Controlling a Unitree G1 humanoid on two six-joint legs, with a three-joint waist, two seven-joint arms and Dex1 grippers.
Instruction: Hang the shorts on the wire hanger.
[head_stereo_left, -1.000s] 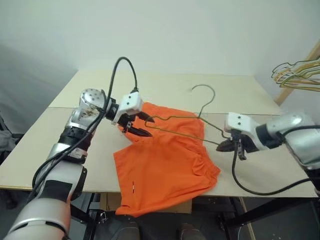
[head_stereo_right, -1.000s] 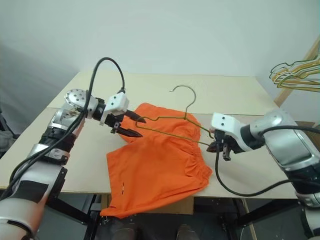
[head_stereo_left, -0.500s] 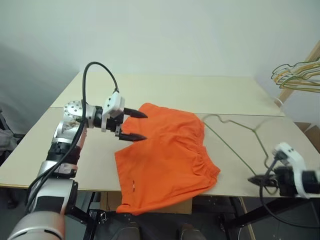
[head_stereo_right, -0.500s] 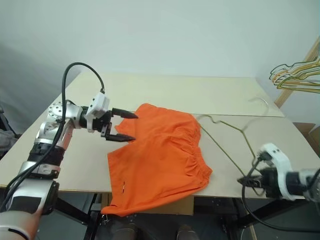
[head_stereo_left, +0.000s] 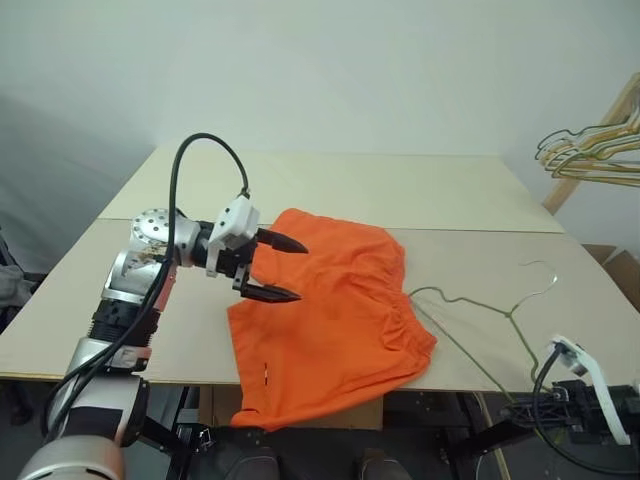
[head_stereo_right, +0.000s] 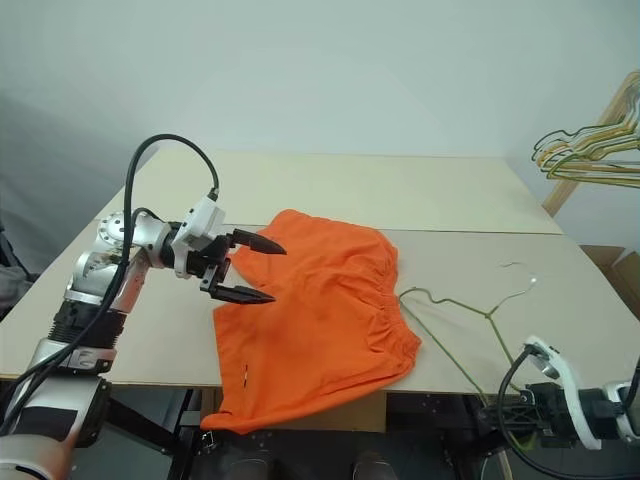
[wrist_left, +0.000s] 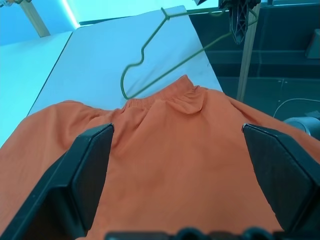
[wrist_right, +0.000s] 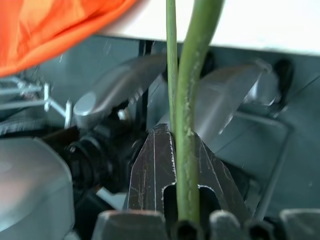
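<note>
The orange shorts (head_stereo_left: 330, 310) lie flat on the table (head_stereo_left: 400, 190), with one leg hanging over the front edge. My left gripper (head_stereo_left: 300, 269) hovers open at the shorts' left edge, pointing across them, with nothing between its fingers (wrist_left: 90, 175). The thin wire hanger (head_stereo_left: 508, 314) lies on the table to the right of the shorts, its hook pointing away to the right. Its near corner sticks out past the table's front edge, where my right gripper (head_stereo_left: 518, 408) is shut on the wire (wrist_right: 187, 100). Hanger and shorts touch at the waistband.
A bunch of coloured hangers (head_stereo_left: 590, 155) hangs from a wooden rack at the back right. The table's back half is bare. Dark frame parts sit below the front edge by my right gripper.
My right gripper has pulled the hanger off the shorts, to the right and down past the table's front edge. My left gripper has opened wider and drawn back left.
</note>
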